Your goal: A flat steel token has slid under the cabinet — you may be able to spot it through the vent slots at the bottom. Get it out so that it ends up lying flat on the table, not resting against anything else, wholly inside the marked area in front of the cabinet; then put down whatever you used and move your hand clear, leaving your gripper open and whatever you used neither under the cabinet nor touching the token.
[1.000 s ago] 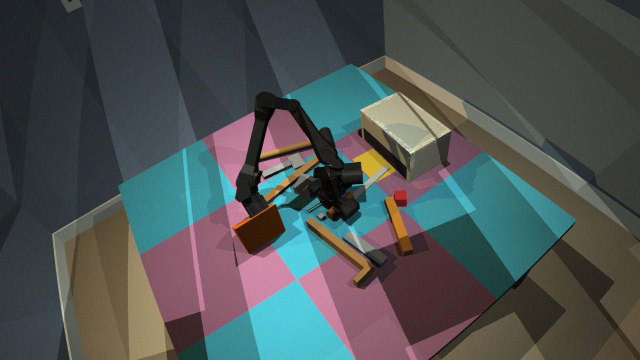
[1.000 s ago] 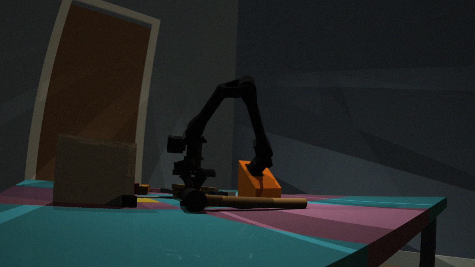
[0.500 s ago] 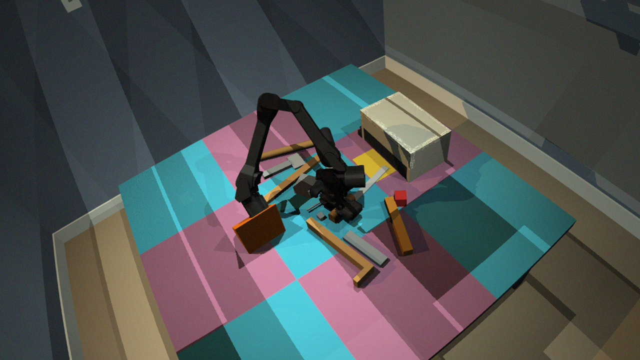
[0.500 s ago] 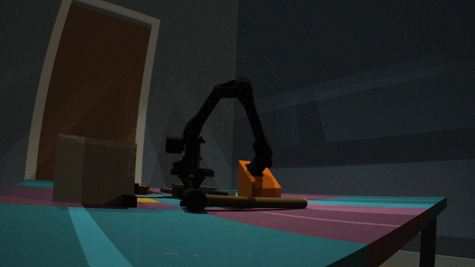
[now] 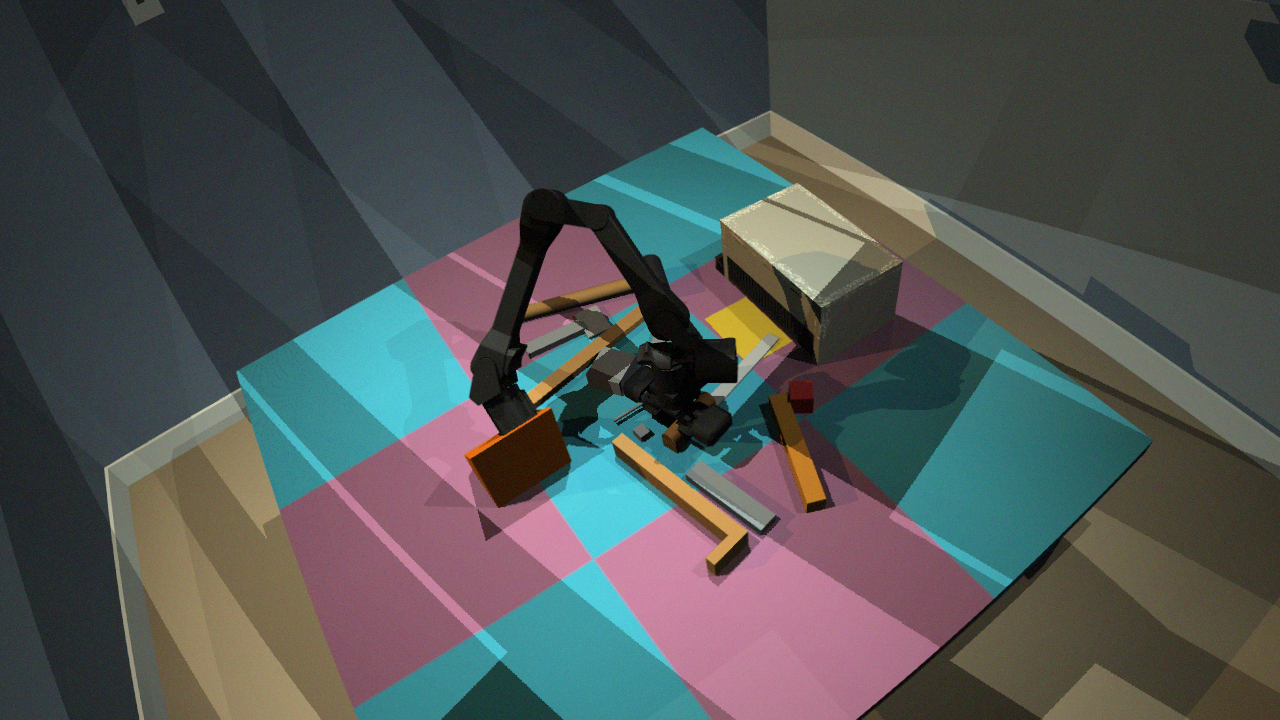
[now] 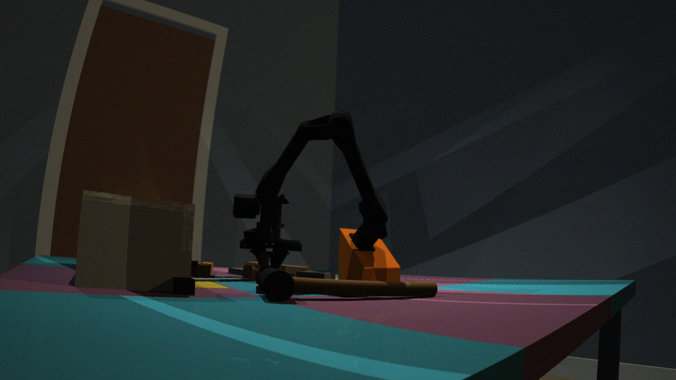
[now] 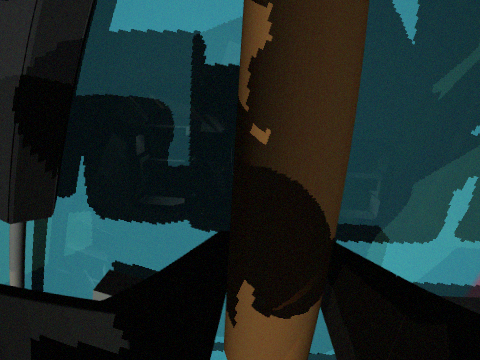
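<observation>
We cannot make out what lies under the boxy cream cabinet (image 5: pixel 810 241) (image 6: pixel 158 240), nor the flat steel token's look or place, while our black claw (image 5: pixel 687 419) (image 6: pixel 270 267) (image 7: pixel 271 246) grips a round brown wooden rod (image 5: pixel 673 437) (image 6: pixel 249 270) (image 7: pixel 305 110).
</observation>
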`<state>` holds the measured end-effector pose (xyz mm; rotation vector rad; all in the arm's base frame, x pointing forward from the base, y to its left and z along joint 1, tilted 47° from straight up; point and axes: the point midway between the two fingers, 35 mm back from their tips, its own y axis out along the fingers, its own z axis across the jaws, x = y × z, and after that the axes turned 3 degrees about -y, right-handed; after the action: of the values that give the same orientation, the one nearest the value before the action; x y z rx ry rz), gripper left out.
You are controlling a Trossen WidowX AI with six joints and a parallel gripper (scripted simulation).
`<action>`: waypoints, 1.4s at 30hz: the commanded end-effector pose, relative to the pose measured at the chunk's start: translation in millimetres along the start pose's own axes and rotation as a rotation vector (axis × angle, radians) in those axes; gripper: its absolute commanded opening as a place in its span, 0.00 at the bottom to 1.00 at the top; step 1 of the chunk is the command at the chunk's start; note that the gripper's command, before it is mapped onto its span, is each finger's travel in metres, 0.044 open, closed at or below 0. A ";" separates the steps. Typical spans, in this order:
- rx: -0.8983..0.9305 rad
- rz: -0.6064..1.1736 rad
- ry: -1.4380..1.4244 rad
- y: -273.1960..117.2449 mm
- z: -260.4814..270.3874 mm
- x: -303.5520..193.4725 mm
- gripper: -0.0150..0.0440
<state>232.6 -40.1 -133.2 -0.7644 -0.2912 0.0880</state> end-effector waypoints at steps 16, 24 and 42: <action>-0.006 -0.001 -0.018 -2.5 -22.4 -6.8 0.25; -0.002 0.002 -0.020 -1.1 -19.9 -6.7 0.52; -0.005 -0.001 -0.021 -0.5 -19.3 -7.6 0.71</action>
<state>230.9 -54.6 -147.8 -0.7672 -0.3109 0.0966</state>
